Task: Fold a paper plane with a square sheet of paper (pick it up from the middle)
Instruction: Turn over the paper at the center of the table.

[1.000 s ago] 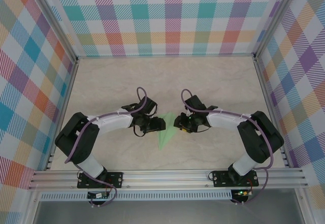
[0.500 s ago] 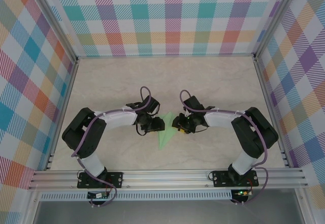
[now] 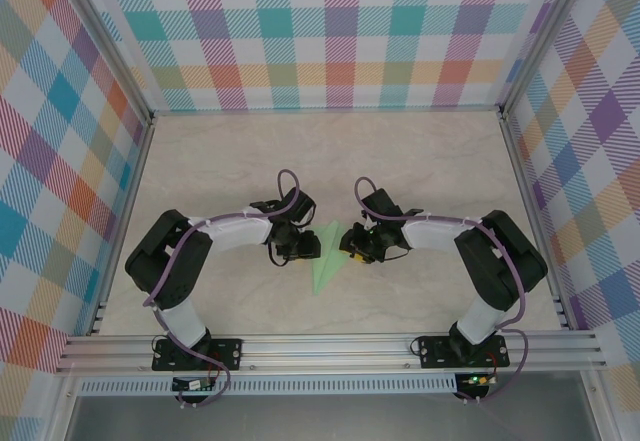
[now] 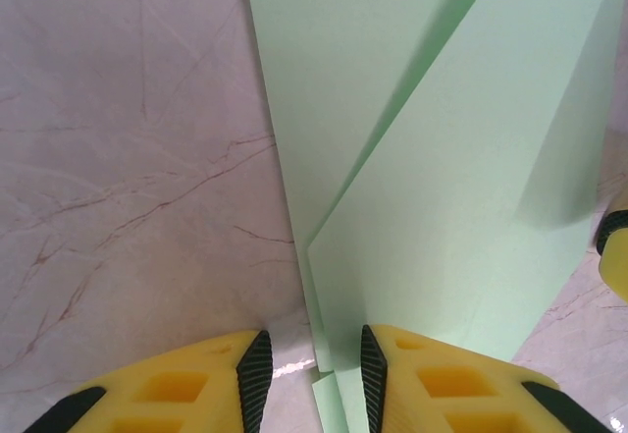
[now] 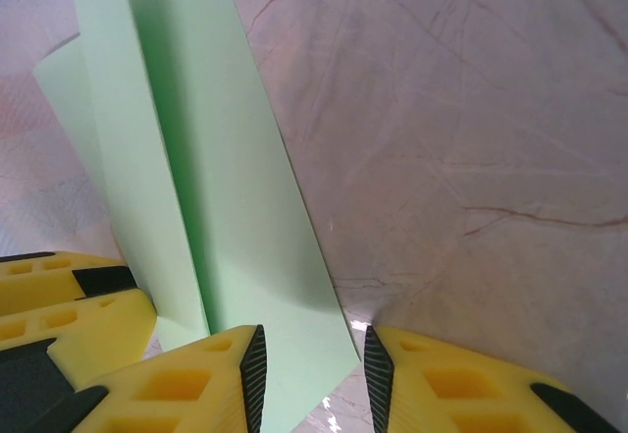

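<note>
left gripper (image 4: 312, 379): jaws narrow, gap visible, straddling one edge of the pale mint-green folded paper dart (image 4: 432, 207) (flaps lifted off the bench (image 4: 128, 158)). right gripper (image 5: 312, 374): same narrow gap on the opposite edge, probably bracing it for a crease.

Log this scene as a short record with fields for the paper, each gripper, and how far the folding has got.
paper: paper plane, pale green, folded into a narrow dart, flat on the table between the arms, tip toward the near edge
left gripper: jaws apart, the paper's edge lies in the gap
right gripper: jaws apart, a paper corner lies in the gap
folding: long creases made, one flap stands raised; probably still mid-fold
</note>
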{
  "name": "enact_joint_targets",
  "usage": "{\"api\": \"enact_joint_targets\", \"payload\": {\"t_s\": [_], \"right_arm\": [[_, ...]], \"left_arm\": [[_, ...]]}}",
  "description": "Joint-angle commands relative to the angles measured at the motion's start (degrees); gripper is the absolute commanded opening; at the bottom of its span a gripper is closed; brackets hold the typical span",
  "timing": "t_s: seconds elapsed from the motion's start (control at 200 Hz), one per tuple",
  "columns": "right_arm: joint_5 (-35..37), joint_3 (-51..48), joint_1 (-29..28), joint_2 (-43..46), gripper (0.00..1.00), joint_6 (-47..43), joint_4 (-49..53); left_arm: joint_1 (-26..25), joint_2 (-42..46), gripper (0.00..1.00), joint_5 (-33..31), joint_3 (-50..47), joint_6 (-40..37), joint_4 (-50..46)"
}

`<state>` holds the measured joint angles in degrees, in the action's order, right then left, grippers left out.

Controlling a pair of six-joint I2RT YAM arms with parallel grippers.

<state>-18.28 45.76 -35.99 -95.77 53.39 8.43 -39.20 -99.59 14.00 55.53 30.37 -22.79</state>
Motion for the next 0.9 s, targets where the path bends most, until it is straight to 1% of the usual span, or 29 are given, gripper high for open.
{"api": "enact_joint_targets", "payload": {"t_s": [0.0, 0.1, 0.22, 0.465, 0.575, 0.61, 0.68, 0.755, 0.895], "right_arm": [[-1.75, 0.99, -1.34, -2.19, 0.35, 0.32, -1.97], [-1.47, 1.69, -1.84, -1.71, 0.32, -0.75, -1.64], [0.2, 3.77, -2.59, -1.92, 0.33, -2.08, 2.02], [1.09, 4.8, -2.98, -2.2, 0.34, -2.84, 3.69], [6.61, 5.13, -2.82, 1.03, 0.37, -3.73, 8.94], [6.86, 4.45, -2.89, 1.92, 0.39, -3.15, 8.89], [6.43, 3.42, -2.91, 1.99, 0.39, -2.61, 8.09], [5.91, 2.25, -2.86, 1.17, 0.39, -2.1, 6.43], [4.63, 2.99, -2.81, -0.67, 0.39, -2.38, 5.19]], "left_arm": [[-1.1, -4.3, 0.33, 0.41, -0.6, -1.32, 0.91], [-1.14, -4.21, 0.3, 0.06, -0.66, -1.28, 0.9], [-1.12, -4.12, 0.27, -0.35, -0.67, -0.99, 0.75], [-1.23, -3.96, 0.26, -0.77, -0.78, -0.79, 0.41], [-1.22, -3.67, 0.26, -1.08, -0.9, -0.87, 0.12], [-1.23, -3.59, 0.25, -0.99, -1.11, -0.84, 0.29], [-1.23, -3.68, 0.25, -0.82, -1.21, -0.77, 0.44], [-1.23, -3.83, 0.25, -0.82, -1.25, -0.79, 0.55], [-1.23, -3.77, 0.25, -0.55, -1.35, -0.74, 0.64]]}}
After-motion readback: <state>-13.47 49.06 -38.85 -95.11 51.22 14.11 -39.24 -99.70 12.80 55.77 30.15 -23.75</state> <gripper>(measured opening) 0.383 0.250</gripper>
